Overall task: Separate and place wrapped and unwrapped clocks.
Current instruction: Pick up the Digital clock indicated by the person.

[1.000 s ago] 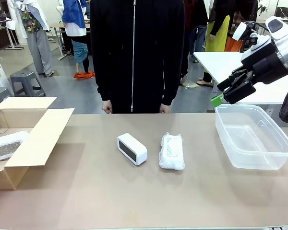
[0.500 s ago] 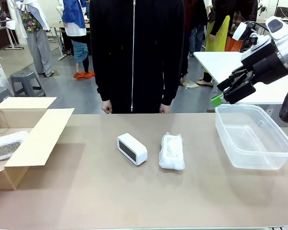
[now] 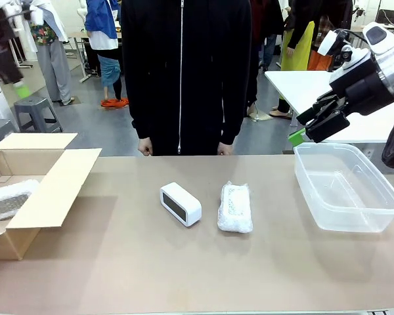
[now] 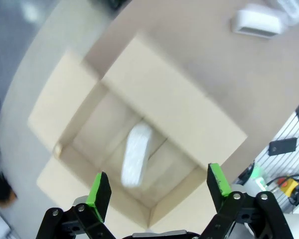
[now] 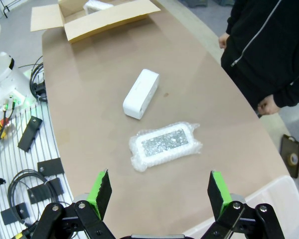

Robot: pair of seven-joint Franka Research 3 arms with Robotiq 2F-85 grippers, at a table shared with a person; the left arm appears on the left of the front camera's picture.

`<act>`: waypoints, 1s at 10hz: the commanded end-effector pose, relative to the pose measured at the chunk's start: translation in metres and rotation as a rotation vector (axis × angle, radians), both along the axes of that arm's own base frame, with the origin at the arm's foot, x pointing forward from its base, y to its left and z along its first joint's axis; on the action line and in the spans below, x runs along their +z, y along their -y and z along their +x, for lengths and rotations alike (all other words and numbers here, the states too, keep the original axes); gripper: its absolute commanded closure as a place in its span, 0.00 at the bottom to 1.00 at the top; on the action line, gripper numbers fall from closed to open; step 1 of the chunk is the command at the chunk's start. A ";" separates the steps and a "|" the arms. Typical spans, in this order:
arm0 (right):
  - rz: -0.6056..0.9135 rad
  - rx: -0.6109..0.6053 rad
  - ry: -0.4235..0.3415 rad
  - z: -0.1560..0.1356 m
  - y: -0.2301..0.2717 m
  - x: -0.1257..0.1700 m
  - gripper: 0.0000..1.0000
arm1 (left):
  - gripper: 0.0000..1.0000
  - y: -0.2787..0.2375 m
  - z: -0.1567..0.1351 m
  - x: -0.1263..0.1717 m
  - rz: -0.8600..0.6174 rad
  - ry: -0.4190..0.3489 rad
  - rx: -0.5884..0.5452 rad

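Centrally, smooth clock (image 3: 180, 203), lumpy bubble-wrapped clock (image 3: 235, 207).

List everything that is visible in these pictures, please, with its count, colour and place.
table: 1, brown, across the scene
box: 1, tan cardboard, open, table's left end
tub: 1, clear plastic, table's right end
bare clock: 1, white with dark face, table middle
wrapped clocks: 2, whitish bubble wrap; one right of the bare clock, one inside the box
person: 1, black jacket, far side, hands at the table edge
left gripper: 1, black with green pads, open, above the box
right gripper: 1, black with green pads, open, raised near the tub
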State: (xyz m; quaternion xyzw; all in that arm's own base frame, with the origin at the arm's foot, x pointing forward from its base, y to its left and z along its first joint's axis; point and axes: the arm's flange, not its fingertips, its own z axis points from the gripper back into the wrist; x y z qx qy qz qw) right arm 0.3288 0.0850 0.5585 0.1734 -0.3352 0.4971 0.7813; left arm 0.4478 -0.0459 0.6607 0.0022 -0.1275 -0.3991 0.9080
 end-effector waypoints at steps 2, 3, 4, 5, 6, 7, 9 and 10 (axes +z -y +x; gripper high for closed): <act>0.022 0.014 -0.006 0.000 -0.001 -0.002 0.00 | 0.00 0.022 -0.065 -0.016 -0.258 0.051 -0.122; 0.022 0.014 -0.006 0.000 -0.001 -0.002 0.00 | 0.00 0.032 -0.085 -0.032 -0.346 0.069 -0.171; 0.022 0.014 -0.006 0.000 -0.001 -0.002 0.00 | 0.00 0.044 -0.101 -0.053 -0.391 0.086 -0.156; 0.022 0.014 -0.006 0.000 -0.001 -0.002 0.00 | 0.00 0.050 -0.113 -0.068 -0.433 0.114 -0.144; 0.022 0.014 -0.006 0.000 -0.001 -0.002 0.00 | 0.00 0.054 -0.121 -0.077 -0.469 0.178 -0.176; 0.022 0.014 -0.006 0.000 -0.001 -0.002 0.00 | 0.00 0.057 -0.122 -0.089 -0.515 0.237 -0.201; 0.022 0.014 -0.006 0.000 -0.001 -0.002 0.00 | 0.00 0.062 -0.114 -0.123 -0.478 0.295 -0.162; 0.022 0.014 -0.006 0.000 -0.001 -0.002 0.00 | 0.00 0.061 -0.111 -0.133 -0.478 0.297 -0.147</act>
